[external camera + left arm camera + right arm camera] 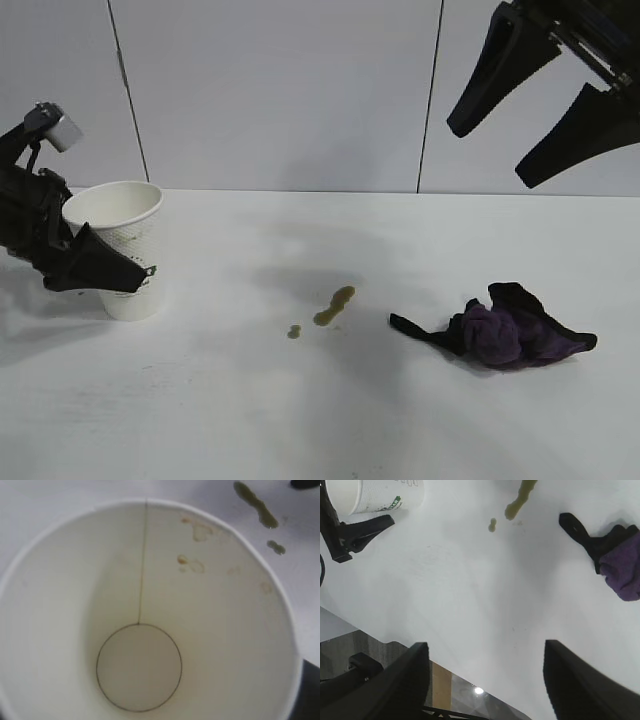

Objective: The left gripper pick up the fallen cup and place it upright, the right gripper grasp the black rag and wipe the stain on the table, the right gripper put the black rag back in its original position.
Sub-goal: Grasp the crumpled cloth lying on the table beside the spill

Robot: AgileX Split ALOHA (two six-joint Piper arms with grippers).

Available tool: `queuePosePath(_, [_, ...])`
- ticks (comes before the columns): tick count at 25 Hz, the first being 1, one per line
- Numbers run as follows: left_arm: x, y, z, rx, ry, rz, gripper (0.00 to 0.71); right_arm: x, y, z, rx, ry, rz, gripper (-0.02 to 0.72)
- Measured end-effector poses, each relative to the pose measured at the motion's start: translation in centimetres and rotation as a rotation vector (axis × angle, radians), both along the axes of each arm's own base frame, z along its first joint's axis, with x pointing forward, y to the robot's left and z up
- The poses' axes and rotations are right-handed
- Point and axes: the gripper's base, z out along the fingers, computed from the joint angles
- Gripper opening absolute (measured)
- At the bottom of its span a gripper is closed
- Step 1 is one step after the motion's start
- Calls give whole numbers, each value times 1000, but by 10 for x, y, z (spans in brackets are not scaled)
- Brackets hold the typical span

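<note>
From outside, a wide white table (300, 420) is seen in front of pale wall panels (280, 90). At the left the white cup (118, 248) is stood upright, and the left gripper (95, 262) is spread around it. A green stain (333, 306) is found in the middle. The black rag (500, 328), purple in the middle, is bunched at the right. The right gripper (505, 150) is held high, spread wide, holding nothing.

From the left wrist, the cup (140, 630) is looked into; brown drips are seen inside.

From the right wrist, the rag (615, 562) is seen crumpled on the table.
</note>
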Motion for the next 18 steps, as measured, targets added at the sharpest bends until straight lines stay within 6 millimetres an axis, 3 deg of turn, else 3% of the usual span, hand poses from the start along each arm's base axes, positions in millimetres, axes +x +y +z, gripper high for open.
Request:
queuePosePath(4, [-5,14,10,126,68,149,688,0,0,0,0,0,0,454])
queuePosePath(8, [-11,35,43,222,39,388,668,0,0,0,0,0,0,454])
queuePosePath(14, [-43,99,126,199,-136,936,663,0,0,0,0,0,0,454])
queuePosePath(18, [-95,130,200,68,-360,1238,663,0,0,0,0,-1,1,454])
